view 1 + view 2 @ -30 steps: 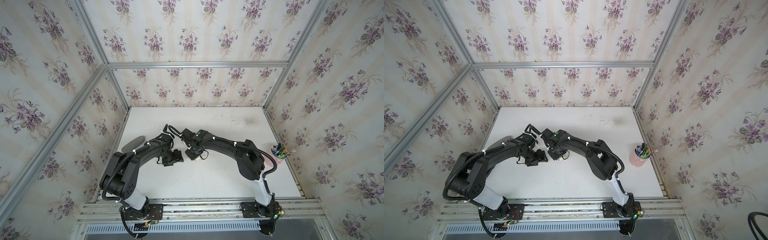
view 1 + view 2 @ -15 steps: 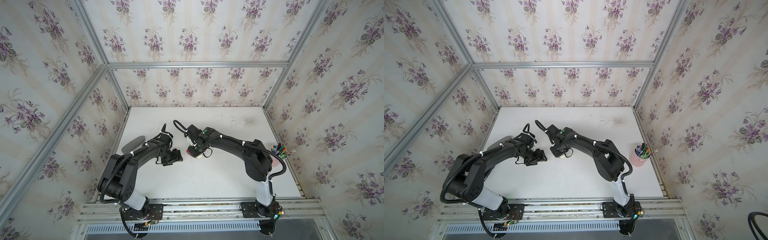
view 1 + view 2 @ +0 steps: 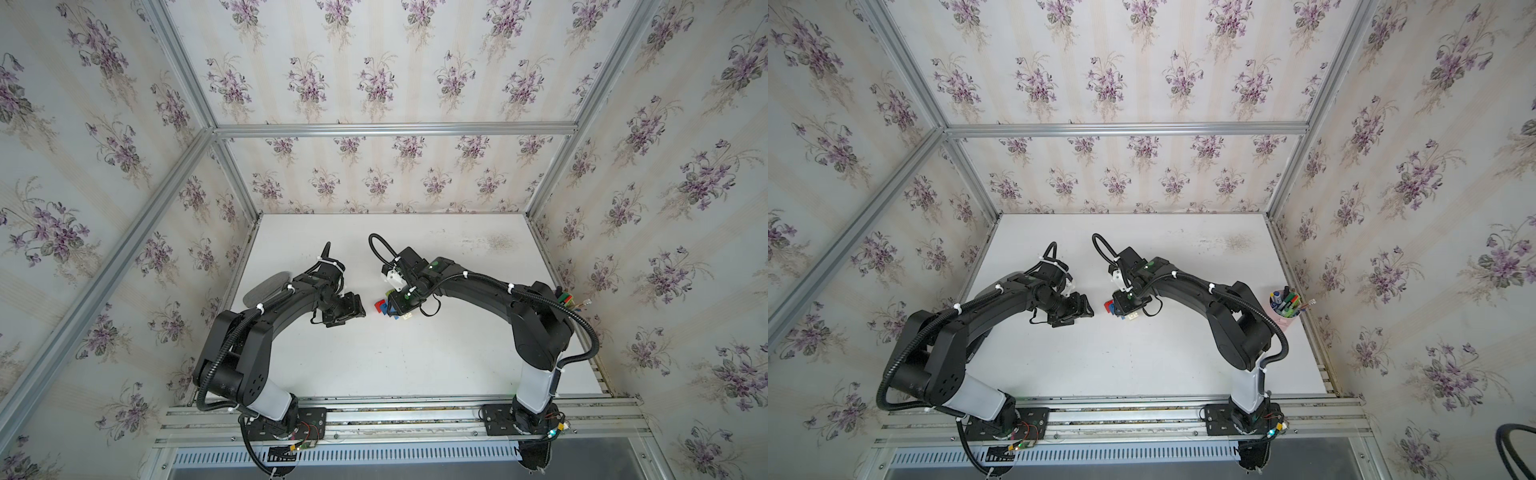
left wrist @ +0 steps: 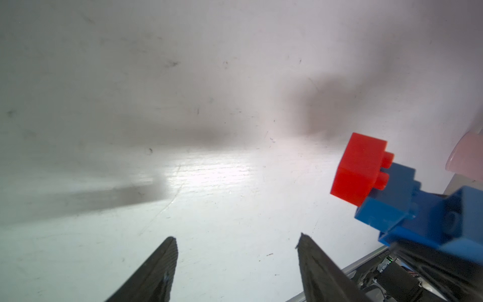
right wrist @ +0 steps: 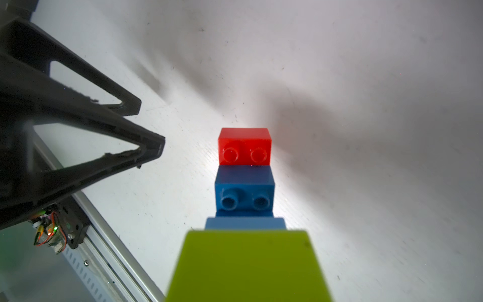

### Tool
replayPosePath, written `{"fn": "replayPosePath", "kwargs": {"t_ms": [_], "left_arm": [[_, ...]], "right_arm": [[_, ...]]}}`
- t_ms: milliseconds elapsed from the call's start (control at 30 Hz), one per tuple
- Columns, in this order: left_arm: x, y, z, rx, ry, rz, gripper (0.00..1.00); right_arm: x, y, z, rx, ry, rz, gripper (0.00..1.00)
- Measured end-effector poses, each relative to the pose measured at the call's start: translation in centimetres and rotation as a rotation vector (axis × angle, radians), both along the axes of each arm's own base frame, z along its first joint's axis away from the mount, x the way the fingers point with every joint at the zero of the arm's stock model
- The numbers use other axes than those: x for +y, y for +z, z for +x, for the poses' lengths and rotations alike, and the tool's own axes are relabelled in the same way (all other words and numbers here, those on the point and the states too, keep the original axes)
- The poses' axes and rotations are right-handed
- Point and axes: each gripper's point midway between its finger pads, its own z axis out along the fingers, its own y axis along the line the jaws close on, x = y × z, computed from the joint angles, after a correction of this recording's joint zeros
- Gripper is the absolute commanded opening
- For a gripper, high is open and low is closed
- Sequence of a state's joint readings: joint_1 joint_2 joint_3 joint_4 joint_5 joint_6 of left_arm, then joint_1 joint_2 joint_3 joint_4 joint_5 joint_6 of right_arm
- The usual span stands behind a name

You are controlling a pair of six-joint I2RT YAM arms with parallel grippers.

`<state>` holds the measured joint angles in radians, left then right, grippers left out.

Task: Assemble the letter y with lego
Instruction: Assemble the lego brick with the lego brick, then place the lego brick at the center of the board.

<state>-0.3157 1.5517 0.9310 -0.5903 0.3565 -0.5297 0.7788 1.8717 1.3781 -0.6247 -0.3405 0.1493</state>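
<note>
Lego (image 5: 245, 183) joined in row, centre-lower of right wrist frame: red brick (image 5: 245, 146) far end, blue bricks (image 5: 245, 192) between, green brick (image 5: 248, 264) nearest lens. Mid table (image 3: 415, 361) in both top views. Right gripper (image 3: 397, 306) clamped on end opposite red. Left gripper (image 4: 236, 251) wide, empty, just beside. Judged: light, rigid, slick plastic; stud joints may pop if bent; grasp flat sides. No legible writing.

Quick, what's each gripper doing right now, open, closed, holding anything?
Left gripper: open, fingers apart, holding nothing.
Right gripper: closed on the joined lego bricks.
</note>
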Motion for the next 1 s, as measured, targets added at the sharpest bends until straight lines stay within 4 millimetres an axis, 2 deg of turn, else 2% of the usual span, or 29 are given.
{"fn": "replayPosePath", "kwargs": {"t_ms": [267,567,1000], "left_arm": [[0.8,0.4,0.1,0.003,0.018,0.014,0.74],[1.1,0.4,0.1,0.011,0.019,0.021,0.74],[1.1,0.5,0.0,0.012,0.017,0.022,0.74]], "right_arm": [[1.0,-0.9,-1.9,0.079,0.049,0.099,0.22],[1.6,-2.2,-3.1,0.134,0.072,0.16,0.23],[2.1,-3.2,-3.3,0.16,0.082,0.205,0.31]]}}
